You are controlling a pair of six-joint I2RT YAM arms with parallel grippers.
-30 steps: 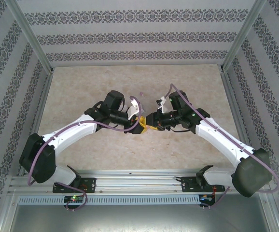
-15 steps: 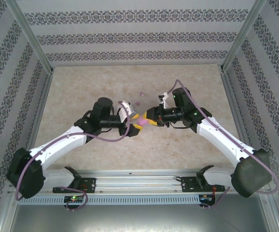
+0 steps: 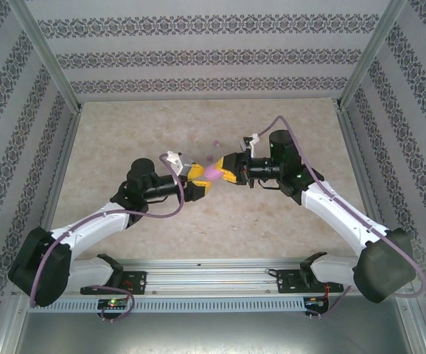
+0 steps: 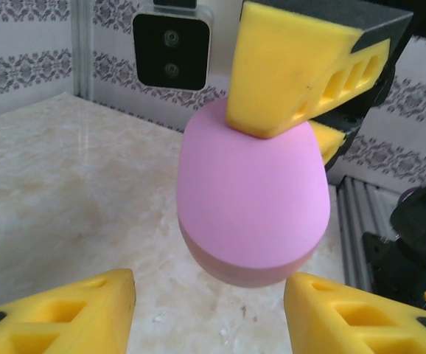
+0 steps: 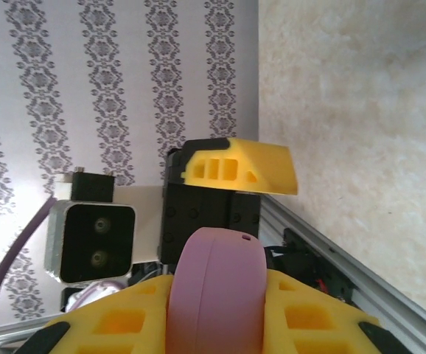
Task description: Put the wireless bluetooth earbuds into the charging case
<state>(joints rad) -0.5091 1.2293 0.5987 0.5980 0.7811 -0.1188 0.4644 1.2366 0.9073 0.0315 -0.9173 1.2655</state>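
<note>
Your right gripper [image 5: 217, 328] pinches the pink charging case [image 5: 217, 287]. Your left gripper [image 4: 209, 299] stands spread just beside it. The top view adds a purple earbud [image 3: 215, 143] on the table [image 3: 124, 133].

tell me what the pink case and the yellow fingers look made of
Charging case: probably matte, soft-touch plastic; even pink surface, no glare, thin lid seam. Yellow fingers: likely matte printed or moulded plastic; flat faces, cut-out slots.

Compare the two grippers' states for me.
The right gripper is shut on the pink case; the left gripper holds nothing. The right's fingers press the case's sides; the left's fingers stand apart, flanking the case without touching. Both have yellow fingers.
</note>
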